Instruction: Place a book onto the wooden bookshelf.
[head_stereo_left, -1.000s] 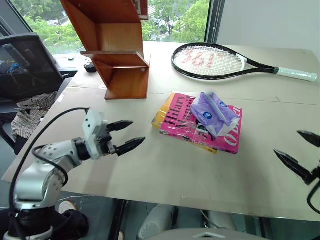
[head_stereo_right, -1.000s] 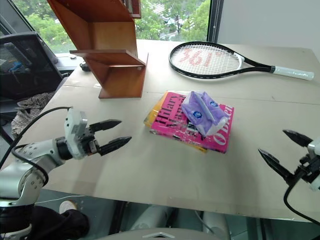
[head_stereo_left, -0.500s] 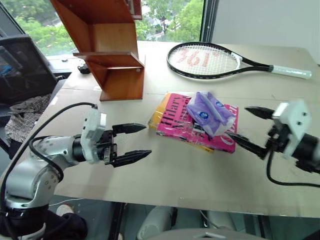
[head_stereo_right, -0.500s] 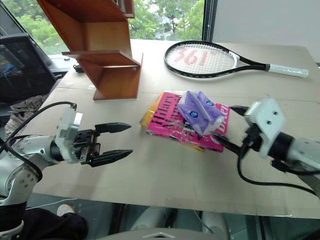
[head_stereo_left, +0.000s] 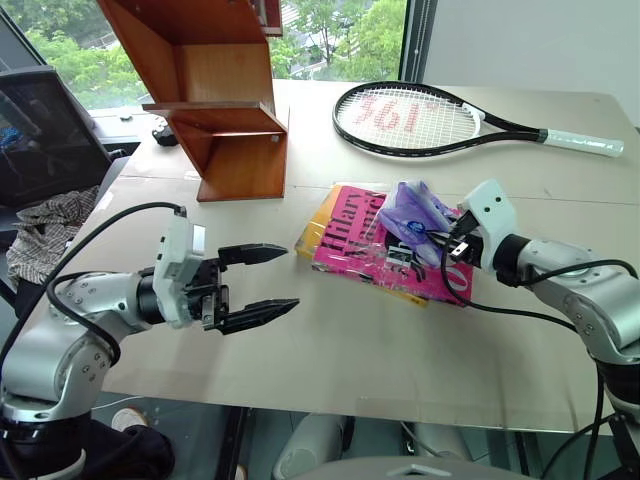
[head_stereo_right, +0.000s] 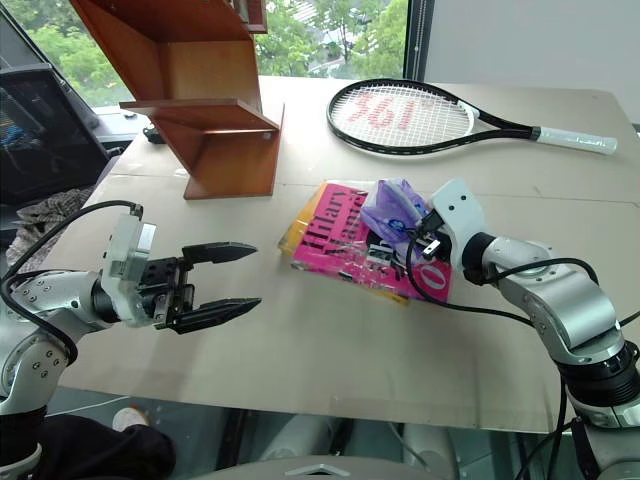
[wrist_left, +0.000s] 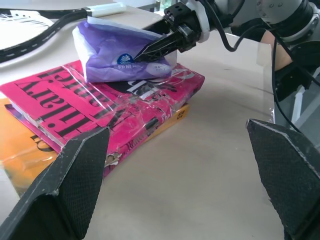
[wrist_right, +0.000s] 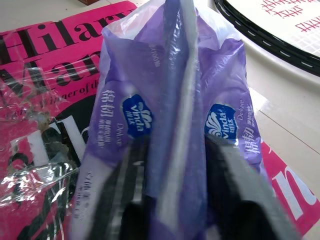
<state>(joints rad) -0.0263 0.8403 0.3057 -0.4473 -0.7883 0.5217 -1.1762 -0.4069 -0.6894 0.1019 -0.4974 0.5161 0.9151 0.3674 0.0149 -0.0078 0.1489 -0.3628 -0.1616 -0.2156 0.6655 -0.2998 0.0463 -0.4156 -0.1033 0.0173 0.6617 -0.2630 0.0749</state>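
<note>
The pink book lies flat mid-table on a yellow-orange book. A purple tissue pack sits on the pink cover. My right gripper reaches in from the right and is shut on the pack's near side, pinching a fold of its plastic. In the left wrist view its fingertips press into the pack. My left gripper hovers open left of the books, pointing toward them, nothing between its fingers. The wooden bookshelf stands at the table's far left.
A tennis racket lies at the back right of the table. A small dark object sits beside the shelf. Off the table's left edge stand a dark chair and crumpled clothes. Bare tabletop lies in front of the books.
My right arm swung in from the right edge to the books, and its fingers went from wide open to shut on the tissue pack. The left gripper stayed open and rose a little, moving slightly toward the books.
</note>
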